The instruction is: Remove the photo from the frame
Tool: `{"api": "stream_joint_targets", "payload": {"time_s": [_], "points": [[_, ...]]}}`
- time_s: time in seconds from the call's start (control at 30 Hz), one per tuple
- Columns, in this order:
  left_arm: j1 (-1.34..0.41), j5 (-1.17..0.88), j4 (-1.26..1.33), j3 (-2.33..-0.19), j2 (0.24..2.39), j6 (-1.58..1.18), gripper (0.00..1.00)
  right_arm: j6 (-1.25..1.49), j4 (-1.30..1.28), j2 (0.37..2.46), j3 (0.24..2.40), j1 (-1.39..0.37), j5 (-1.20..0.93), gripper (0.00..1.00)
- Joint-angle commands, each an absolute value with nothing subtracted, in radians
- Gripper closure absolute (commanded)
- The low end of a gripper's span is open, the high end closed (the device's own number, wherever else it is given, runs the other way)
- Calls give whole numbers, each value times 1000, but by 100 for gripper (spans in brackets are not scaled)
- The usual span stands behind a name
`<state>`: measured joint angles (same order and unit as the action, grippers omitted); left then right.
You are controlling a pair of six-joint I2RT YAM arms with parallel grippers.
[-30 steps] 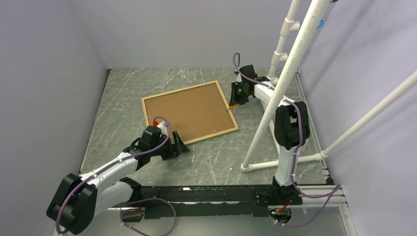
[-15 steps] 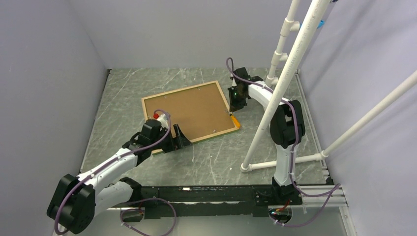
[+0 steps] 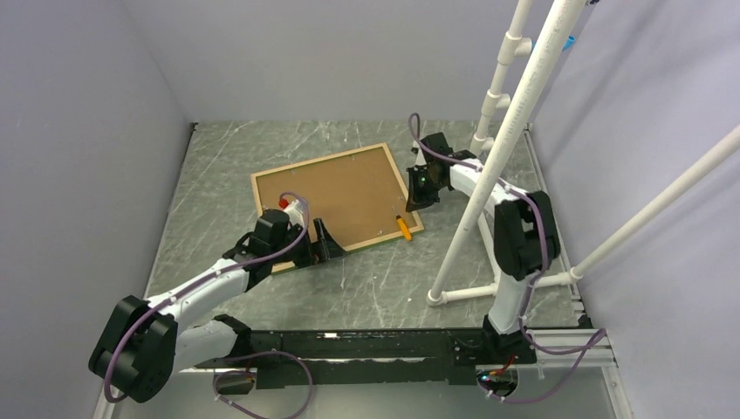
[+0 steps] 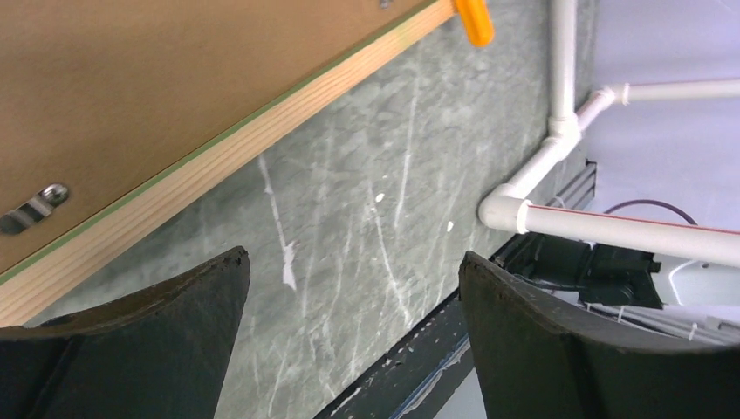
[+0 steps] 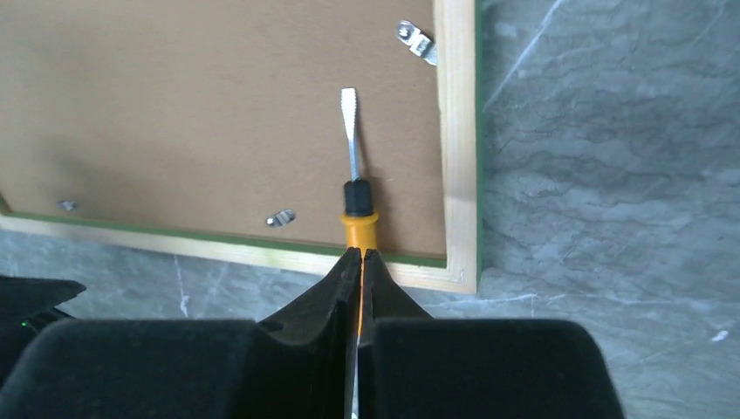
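The frame (image 3: 318,161) lies face down on the surface (image 3: 218,161) with its backing board (image 3: 336,196) up and the photo hidden beneath. The left hand (image 4: 349,262) is released, the frame's rim ahead to its left. The right hand (image 5: 359,255) is clenched on nothing. A screwdriver (image 5: 353,175) lies just past its fingertips, across the frame's corner.

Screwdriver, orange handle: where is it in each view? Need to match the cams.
Top external: screwdriver lies across the near-right corner of the frame.
Left wrist: only the screwdriver's orange handle end, top edge, right of centre.
Right wrist: centre, blade pointing up over the brown backing board.
Shared landmark: the frame's light wood rim, in all three.
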<state>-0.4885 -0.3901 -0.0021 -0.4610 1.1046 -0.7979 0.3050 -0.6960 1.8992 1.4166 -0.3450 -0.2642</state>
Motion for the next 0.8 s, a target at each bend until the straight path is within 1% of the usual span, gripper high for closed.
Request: {"api": "stream_joint_targets", "payload": {"time_s": [0.0,0.1,0.2,0.3,0.33,0.37,0.43,0.47,0.5,0.6,0.67,0.73,0.77], "points": [[-512,-476,128,-502,1115,-741,8,302,-496,1741,1295,-343,-319,85],[-552,-445,49,-589,1171,-692,10,294,-389,1710,1198,-345,-394,67],[-585,-436,67,-613,1206,-706,10,264,-376,1751,1184,-360,-395,63],[-611,-438,94,-614,1219,-727,10,237,-362,1761,1165,-396,-336,61],[-619,-434,97,-612,1216,-731,11,233,-357,1764,1158,-410,-307,61],[-623,-430,103,-607,1210,-732,11,231,-357,1772,1156,-418,-285,65],[-625,-426,129,-579,1182,-738,11,231,-375,1811,1167,-423,-265,79],[-626,-422,147,-561,1155,-739,11,230,-389,1834,1178,-425,-258,84],[-625,-415,158,-545,1127,-737,10,228,-399,1850,1184,-430,-232,86],[-624,-373,134,-524,1031,-707,9,220,-402,1859,1173,-452,-184,90],[-624,-343,86,-532,1000,-676,9,222,-387,1844,1155,-457,-181,90],[-624,-320,30,-549,986,-650,9,222,-383,1840,1146,-459,-186,87],[-624,-308,11,-558,981,-638,9,220,-382,1839,1144,-460,-185,82]]}}
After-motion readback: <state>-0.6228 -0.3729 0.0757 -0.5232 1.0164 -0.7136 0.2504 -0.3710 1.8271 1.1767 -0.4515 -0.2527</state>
